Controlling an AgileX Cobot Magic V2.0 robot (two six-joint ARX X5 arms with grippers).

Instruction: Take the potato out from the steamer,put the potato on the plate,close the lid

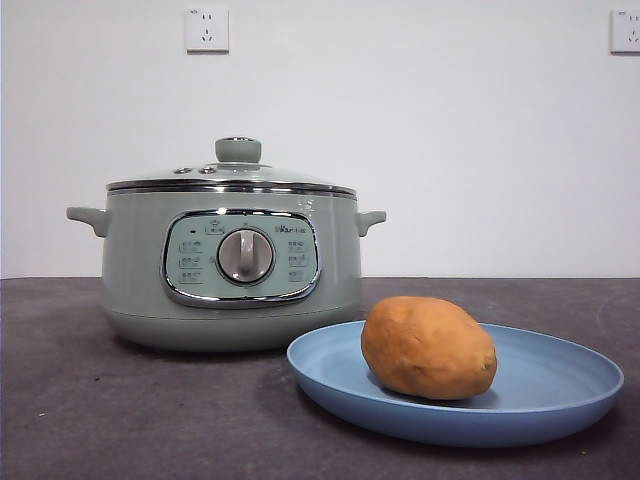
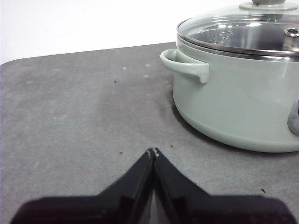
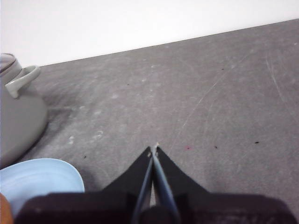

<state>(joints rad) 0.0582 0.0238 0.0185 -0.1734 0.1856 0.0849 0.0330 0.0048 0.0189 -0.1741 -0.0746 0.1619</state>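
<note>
The orange-brown potato (image 1: 428, 346) lies on the light blue plate (image 1: 560, 392) at the front right. Behind it to the left stands the sage-green steamer (image 1: 232, 270), and the glass lid (image 1: 230, 172) with its green knob sits on its rim. In the left wrist view my left gripper (image 2: 153, 152) is shut and empty over bare table, off to the side of the steamer (image 2: 236, 93) and its lid (image 2: 243, 32). My right gripper (image 3: 153, 150) is shut and empty too, apart from the plate (image 3: 37, 179) and the steamer (image 3: 18, 116).
A dark grey table (image 1: 130, 410) carries everything, and a white wall with two sockets (image 1: 206, 30) stands behind. Neither arm shows in the front view.
</note>
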